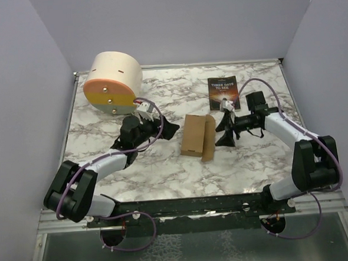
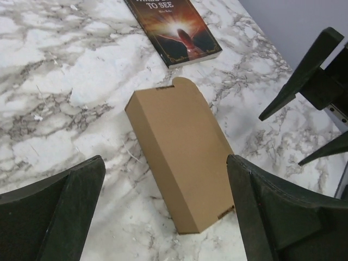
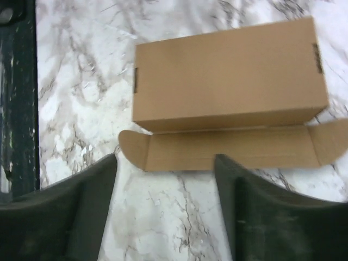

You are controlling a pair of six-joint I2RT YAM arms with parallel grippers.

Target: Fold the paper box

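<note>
The paper box (image 1: 193,134) lies on the marble table as a closed brown rectangular box, with one long flap (image 1: 209,139) with rounded end tabs spread flat on its right side. It shows in the left wrist view (image 2: 182,157) and in the right wrist view (image 3: 228,76), where the flap (image 3: 228,149) lies nearest my fingers. My left gripper (image 1: 167,130) is open and empty just left of the box, jaws wide (image 2: 166,163). My right gripper (image 1: 224,132) is open and empty just right of the flap (image 3: 166,160), not touching it.
A dark-covered paperback book (image 1: 222,92) lies behind the right gripper and also shows in the left wrist view (image 2: 174,27). A big cream cylinder with an orange-yellow face (image 1: 112,82) stands at the back left. Purple walls enclose the table; a dark rail (image 1: 184,207) runs along the near edge.
</note>
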